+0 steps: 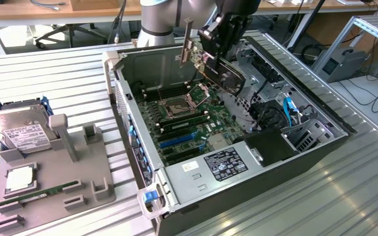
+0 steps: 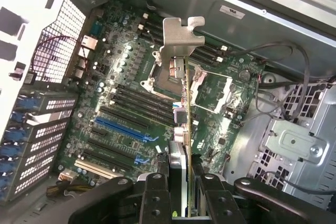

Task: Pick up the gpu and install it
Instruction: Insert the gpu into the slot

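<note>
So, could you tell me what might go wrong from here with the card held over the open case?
The gpu hangs edge-on in the fingers above the motherboard. Lowered askew over the blue slot, its edge could hit board components. Its metal bracket could catch the case's mesh wall. The black cables beside the board might snag the card.

Exterior view looking down at an angle from high up, taking in the ribbed metal table and the open dark computer case, wrist view facing into the case from near, both sharing the green motherboard and the dark flat gpu with silvery bracket.
</note>
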Motion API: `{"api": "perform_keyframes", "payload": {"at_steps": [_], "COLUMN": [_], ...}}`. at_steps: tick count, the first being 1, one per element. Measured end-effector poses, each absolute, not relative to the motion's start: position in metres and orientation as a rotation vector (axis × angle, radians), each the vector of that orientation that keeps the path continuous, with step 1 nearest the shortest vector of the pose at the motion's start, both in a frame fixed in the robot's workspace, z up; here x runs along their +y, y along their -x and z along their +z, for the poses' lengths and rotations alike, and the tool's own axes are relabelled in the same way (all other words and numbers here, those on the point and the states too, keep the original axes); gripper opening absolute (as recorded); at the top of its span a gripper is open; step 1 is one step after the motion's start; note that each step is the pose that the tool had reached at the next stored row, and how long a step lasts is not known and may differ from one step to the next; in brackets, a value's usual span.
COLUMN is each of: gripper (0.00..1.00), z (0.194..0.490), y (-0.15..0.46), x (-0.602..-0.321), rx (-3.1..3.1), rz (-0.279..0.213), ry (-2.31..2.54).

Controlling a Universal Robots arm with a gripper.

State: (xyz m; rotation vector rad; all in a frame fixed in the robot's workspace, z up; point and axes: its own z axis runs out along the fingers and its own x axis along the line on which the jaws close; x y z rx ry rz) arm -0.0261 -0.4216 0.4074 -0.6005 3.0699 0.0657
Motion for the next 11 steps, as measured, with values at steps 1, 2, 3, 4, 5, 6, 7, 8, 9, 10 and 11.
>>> {"api": "perform_keyframes", "payload": {"at_steps": [1,2,3,4,5,6,7,8,9,10,11], "gripper": [0.27,0.27,0.27,0.27,0.27,0.27,0.27,0.27,0.27,0.27,0.27], "z": [0.4074,0.4074,0.4074,0.4074,0.4075,0.4074,0.4075,0.4074,0.4074,0.4075,0.4074], "y": [0.0261,0.0261,0.0261,0.0261,0.0261,0.0261,0.0261,0.0261,0.0261,0.0261,0.0261], "x": [-0.4216,-0.4216,-0.4216,-0.4216,-0.4216,-0.4216,-0.4216,-0.4216,-0.4216,-0.4216,-0.4216], "rx": [3.069,3.067,3.066,3.064,3.063,3.062,3.06,3.059,3.056,3.053,3.052], "rz": [0.066,0.066,0.066,0.066,0.066,0.066,0.066,0.066,0.066,0.066,0.066], "ry": [0.607,0.615,0.622,0.63,0.637,0.644,0.651,0.659,0.671,0.685,0.693]}}
